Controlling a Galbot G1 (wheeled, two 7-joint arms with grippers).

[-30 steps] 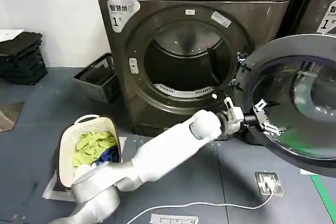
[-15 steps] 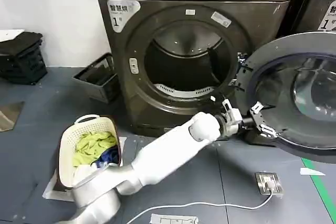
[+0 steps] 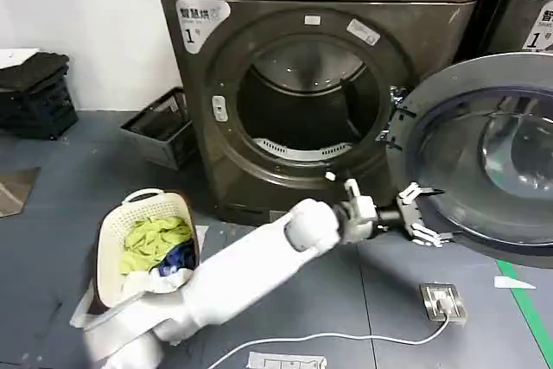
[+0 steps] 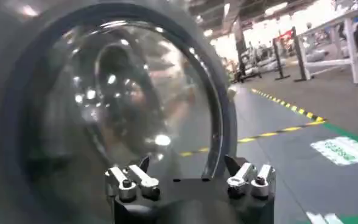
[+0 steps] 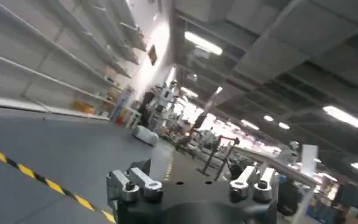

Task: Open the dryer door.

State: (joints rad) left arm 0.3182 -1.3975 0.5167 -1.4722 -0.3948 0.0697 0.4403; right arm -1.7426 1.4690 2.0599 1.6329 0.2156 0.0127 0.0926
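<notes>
The dryer (image 3: pixel 259 84) is dark bronze-grey with a white "1" sticker, and its drum mouth stands uncovered. The dryer door (image 3: pixel 484 157), a chrome-ringed porthole of dark glass, is swung wide to the right on its hinge. My left gripper (image 3: pixel 421 215) is open, just off the door's lower left rim, holding nothing. From the left wrist the dryer door (image 4: pixel 118 103) is close ahead of the open left gripper (image 4: pixel 190 170), apart from it. The right gripper (image 5: pixel 191 176) is open and points away at a hall with shelving.
A cream laundry basket (image 3: pixel 112 231) with yellow-green and blue clothes sits on the floor at front left. A dark crate (image 3: pixel 160 131) lies left of the dryer. A floor socket plate (image 3: pixel 442 302) with a white cable is at front right. A neighbouring machine (image 3: pixel 523 6) stands at far right.
My left gripper has drawn back leftward and slightly down, away from the door's rim. The door stays swung open.
</notes>
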